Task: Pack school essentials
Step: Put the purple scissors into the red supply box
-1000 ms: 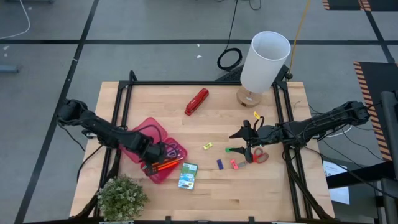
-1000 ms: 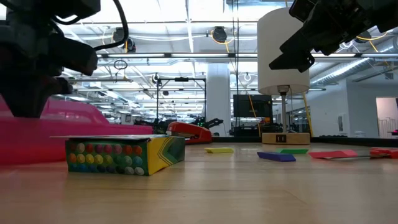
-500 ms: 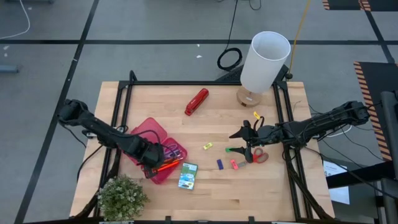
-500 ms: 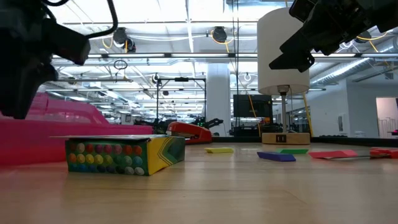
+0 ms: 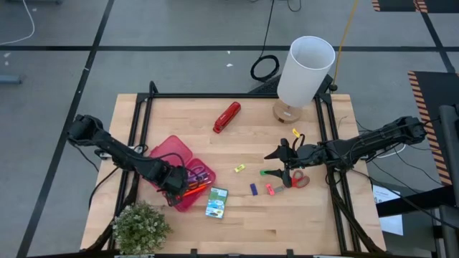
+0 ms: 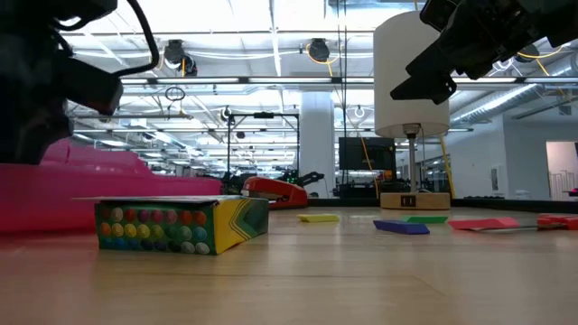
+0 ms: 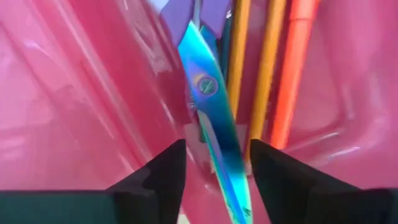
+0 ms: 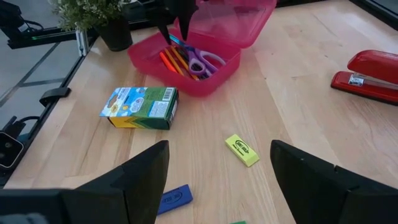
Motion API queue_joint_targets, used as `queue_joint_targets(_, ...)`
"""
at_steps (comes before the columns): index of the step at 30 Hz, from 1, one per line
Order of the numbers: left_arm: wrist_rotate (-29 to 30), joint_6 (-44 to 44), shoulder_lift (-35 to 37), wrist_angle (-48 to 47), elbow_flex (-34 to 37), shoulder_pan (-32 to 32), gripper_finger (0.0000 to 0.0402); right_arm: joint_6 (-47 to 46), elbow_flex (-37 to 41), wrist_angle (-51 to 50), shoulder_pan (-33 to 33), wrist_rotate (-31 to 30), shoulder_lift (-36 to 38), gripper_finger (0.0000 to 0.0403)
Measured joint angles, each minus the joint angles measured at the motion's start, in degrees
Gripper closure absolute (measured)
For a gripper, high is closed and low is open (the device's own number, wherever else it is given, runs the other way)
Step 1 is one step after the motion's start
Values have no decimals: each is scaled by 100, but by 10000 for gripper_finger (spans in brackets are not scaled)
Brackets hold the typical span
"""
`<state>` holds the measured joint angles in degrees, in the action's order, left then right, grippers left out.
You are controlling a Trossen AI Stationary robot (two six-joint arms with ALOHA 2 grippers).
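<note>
The open pink case (image 5: pixel 179 170) lies at the near left. Inside it lie the purple-teal scissors (image 7: pixel 208 93) and orange pens (image 7: pixel 268 74). My left gripper (image 7: pixel 217 155) hovers open at the case's near end (image 5: pixel 174 188), a finger on each side of the scissors' blade tip; I see no touch. The crayon box (image 5: pixel 216 202) lies flat beside the case. Small erasers (image 5: pixel 253 189) and red-handled scissors (image 5: pixel 297 179) lie at the right. My right gripper (image 5: pixel 278 168) hangs open above those erasers, holding nothing.
A red stapler (image 5: pixel 226 117) lies at the far middle. A white lamp (image 5: pixel 305 72) stands at the far right. A potted plant (image 5: pixel 141 227) stands at the near left corner, close to the case.
My left gripper has drawn back a little from inside the case toward the table's near left. The scissors and pens stay in the case.
</note>
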<state>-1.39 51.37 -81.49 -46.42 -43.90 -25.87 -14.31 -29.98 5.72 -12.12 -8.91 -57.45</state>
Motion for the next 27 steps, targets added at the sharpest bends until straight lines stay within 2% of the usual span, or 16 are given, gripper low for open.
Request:
queue_joint_targets(8,143,-19,2,-40,21,1,348,2,0,6,0,0,0,131)
queue_joint_targets(13,153,-45,2,-56,4,9,392,2,0,4,1,-1,0,131)
queue_joint_targets(17,238,-65,4,16,-46,7,386,2,0,4,2,0,0,131)
queue_joint_targets(27,173,-43,7,23,-46,7,291,2,0,4,0,-2,0,131)
